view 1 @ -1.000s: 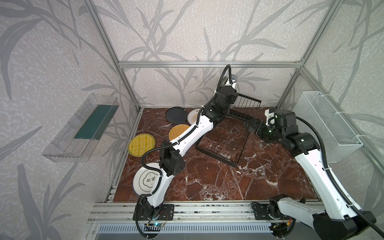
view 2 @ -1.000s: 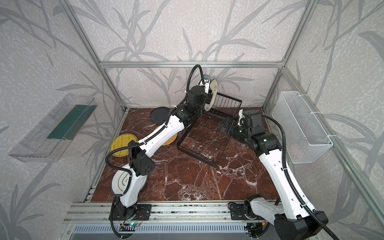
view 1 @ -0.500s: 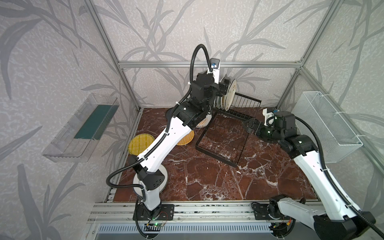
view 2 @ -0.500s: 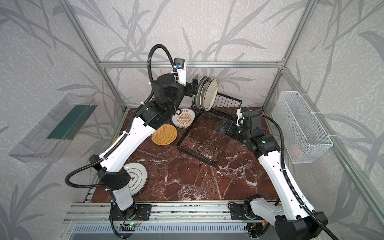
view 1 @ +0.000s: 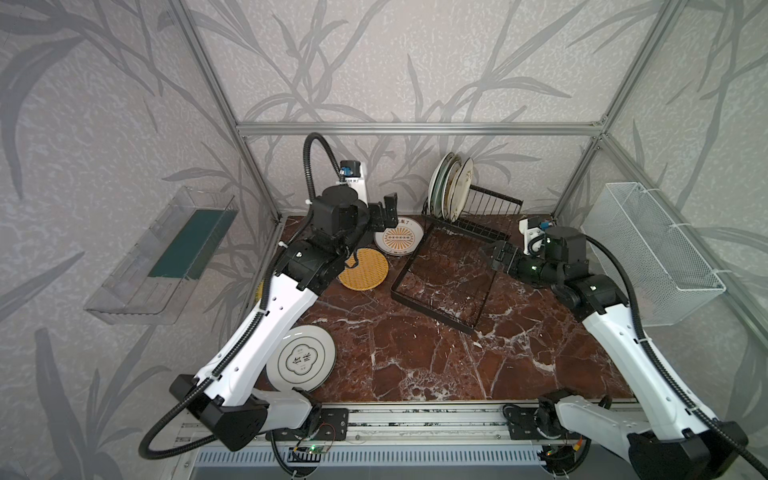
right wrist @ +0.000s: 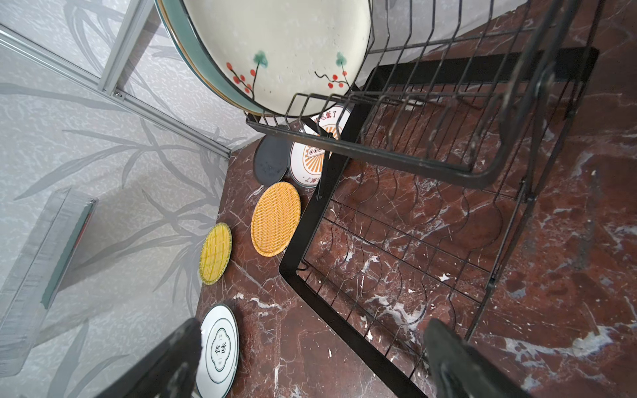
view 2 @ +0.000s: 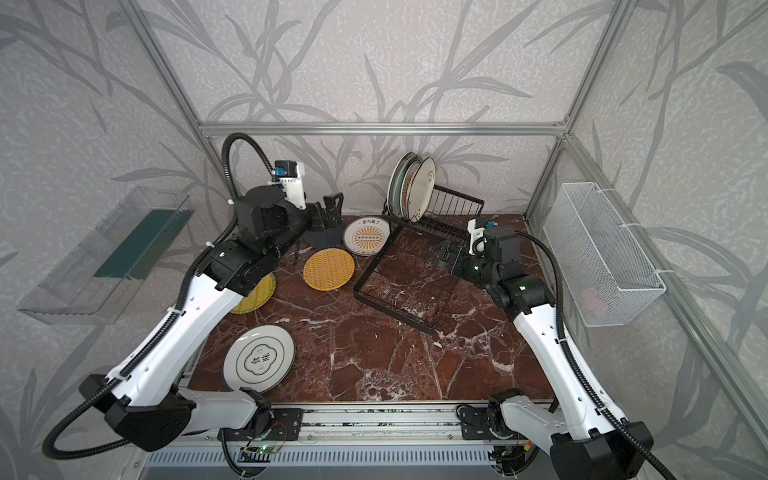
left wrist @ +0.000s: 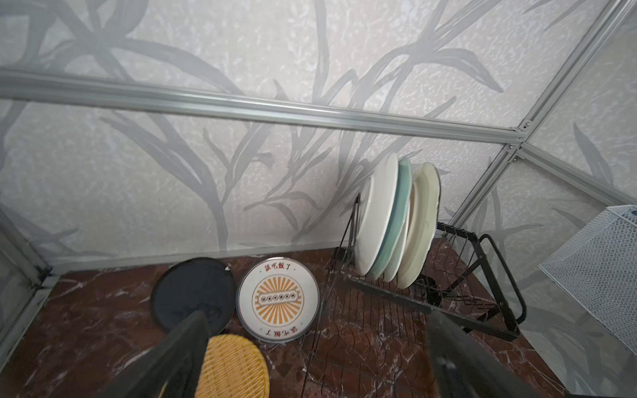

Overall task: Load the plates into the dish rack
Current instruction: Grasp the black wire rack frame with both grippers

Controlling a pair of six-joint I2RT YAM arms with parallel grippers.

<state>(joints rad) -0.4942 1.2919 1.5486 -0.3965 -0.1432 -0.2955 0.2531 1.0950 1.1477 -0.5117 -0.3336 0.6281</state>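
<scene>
The black wire dish rack (view 1: 432, 311) stands at the back right of the marble table. Several plates (view 1: 451, 187) stand on edge at the left end of its raised section, the cream floral one (right wrist: 286, 44) outermost. Flat on the table lie a sunburst plate (view 1: 399, 237), an orange woven plate (view 1: 363, 269), a yellow woven plate (view 2: 255, 293), a black plate (view 2: 322, 237) and a white dark-rimmed plate (view 1: 301, 359). My left gripper (view 1: 388, 210) hangs open and empty left of the rack. My right gripper (view 1: 496, 251) is open and empty over the rack's right side.
A white mesh basket (view 1: 652, 257) hangs on the right wall and a clear plastic bin (view 1: 162, 257) on the left wall. The left arm's forearm covers part of the yellow woven plate in a top view. Aluminium frame posts stand at the back corners.
My left gripper has opened, leaving a plate standing in the rack, and has drawn back up and to the left. The right arm has barely moved.
</scene>
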